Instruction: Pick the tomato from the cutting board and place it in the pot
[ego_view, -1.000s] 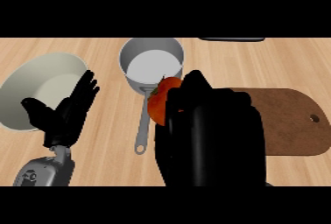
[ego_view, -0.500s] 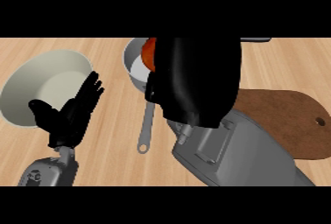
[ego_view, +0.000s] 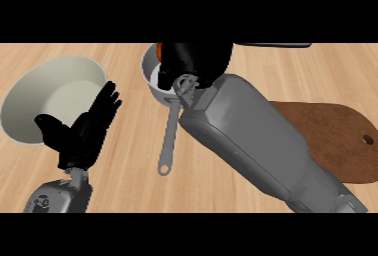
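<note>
— What is at the left?

— A pale bowl (ego_view: 48, 97) sits on the wooden table (ego_view: 118, 180). In front of it is the left robot hand (ego_view: 77, 132), resting with its fingers straight and spread and its thumb out to the side. It holds nothing.

— And in the middle?

— A grey pot (ego_view: 151, 70) stands near the top, its long handle (ego_view: 168, 145) running down toward the lower edge. The right robot hand (ego_view: 193, 62) is over the pot's mouth and hides most of it. The grey forearm (ego_view: 258, 145) slants down to the lower right.

— Is that hand holding the tomato?

— I cannot tell. From behind, its fingers do not show. A thin strip of orange-red, the tomato (ego_view: 159, 53), shows at the hand's left edge, above the pot's rim.

— At the right?

— A brown cutting board (ego_view: 336, 140) lies partly under the forearm, with a small hole near its right edge.
</note>
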